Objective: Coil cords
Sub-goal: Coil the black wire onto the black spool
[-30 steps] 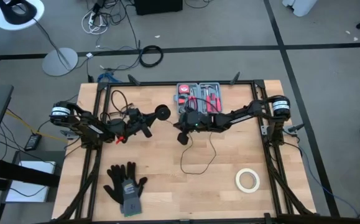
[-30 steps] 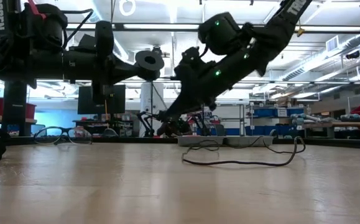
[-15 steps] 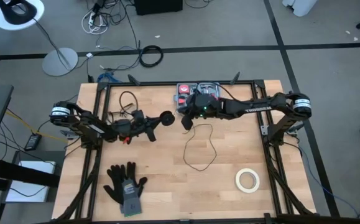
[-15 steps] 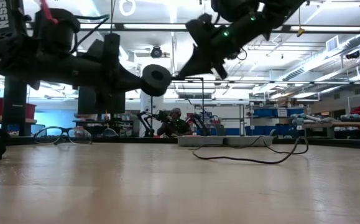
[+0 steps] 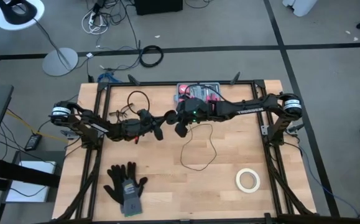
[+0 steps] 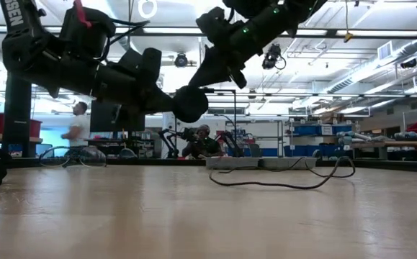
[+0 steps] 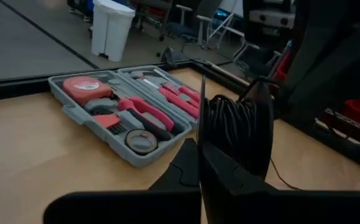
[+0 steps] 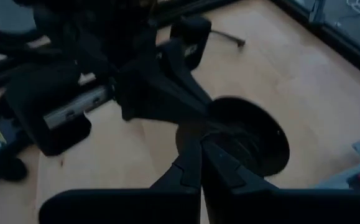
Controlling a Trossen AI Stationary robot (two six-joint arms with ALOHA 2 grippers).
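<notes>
The cord is a very thin black wire wound onto a round black disc [image 5: 168,118], which is lifted above the middle of the table; it also shows in the low view [image 6: 191,104]. The wire's free length [image 5: 212,149] runs down and lies in a loose loop on the wood [image 6: 280,185]. My left gripper [image 5: 160,126] comes from the table's left and is shut on the disc. My right gripper [image 5: 181,129] comes from the right, is shut, and sits right beside the disc, above the table. My left gripper pinches the disc's thin rim [image 7: 203,112] between its two fingers, coming level from the table's left. The disc, with wire wound on it [image 7: 232,134], stands on edge, lifted clear of the table. My right gripper is shut close by the disc [image 8: 248,140]; the wire between its fingers is too thin to see, so which part it has cannot be told.
A grey tool case with red tools [image 5: 198,92] stands at the far edge behind the grippers. A white tape roll [image 5: 247,180] lies near right, black gloves [image 5: 125,183] near left. The black cable loop [image 5: 136,99] at the far left is my left arm's own, above the table. A person [image 6: 75,129] walks in the room behind.
My left gripper has gone toward the table's right and down a little with the disc. My right gripper has risen from near the table and is beside the disc. The wire's loop on the table has shifted.
</notes>
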